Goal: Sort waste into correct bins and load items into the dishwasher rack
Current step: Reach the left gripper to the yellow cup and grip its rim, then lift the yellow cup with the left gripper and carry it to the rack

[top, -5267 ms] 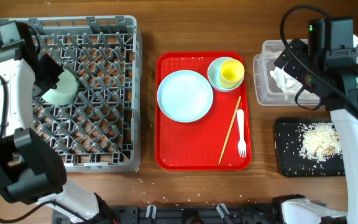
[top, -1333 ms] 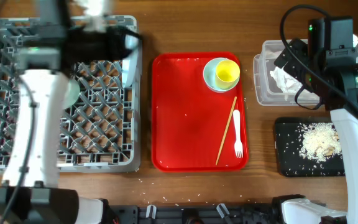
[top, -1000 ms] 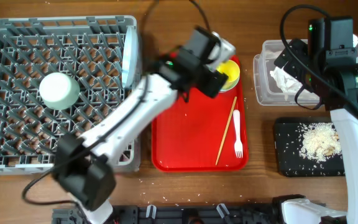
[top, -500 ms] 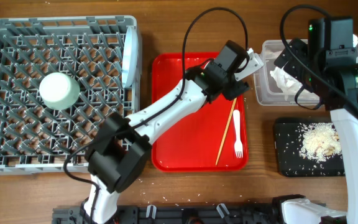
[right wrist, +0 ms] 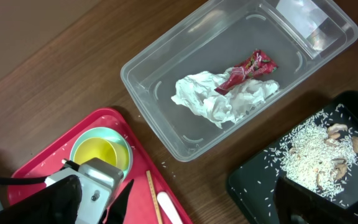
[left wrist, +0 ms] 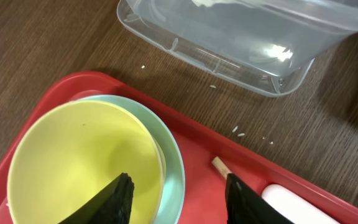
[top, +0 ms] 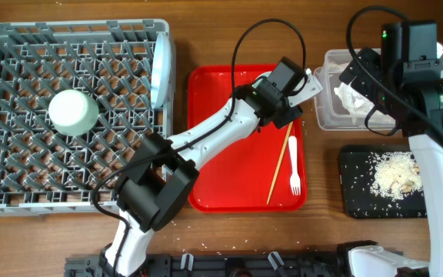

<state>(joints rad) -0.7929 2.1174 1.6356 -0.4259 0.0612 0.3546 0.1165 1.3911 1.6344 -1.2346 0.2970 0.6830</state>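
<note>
My left gripper (left wrist: 179, 200) is open over the yellow cup (left wrist: 73, 162), which sits inside a pale bowl (left wrist: 174, 163) at the far right corner of the red tray (top: 237, 169). One finger is over the cup's inside and the other over the tray, so they straddle both rims. In the overhead view the left gripper (top: 292, 85) hides the cup. Chopsticks (top: 284, 158) and a white fork (top: 294, 171) lie on the tray. The grey rack (top: 75, 205) holds an upturned bowl (top: 73, 112) and the plate (top: 160, 71) on edge. My right gripper (right wrist: 179, 204) is open and empty.
The clear tub (right wrist: 160, 127) holds the white napkin (right wrist: 219, 99) and red wrapper (right wrist: 248, 70). The black tray (right wrist: 253, 186) holds rice (right wrist: 312, 146). The tub's near wall (left wrist: 229, 59) is just beyond the red tray. Rice grains are scattered on the table.
My left arm left the rack, where the plate now stands, and swung to the cup and bowl on the tray. Over the last half second it shifted only slightly. The right arm has not moved.
</note>
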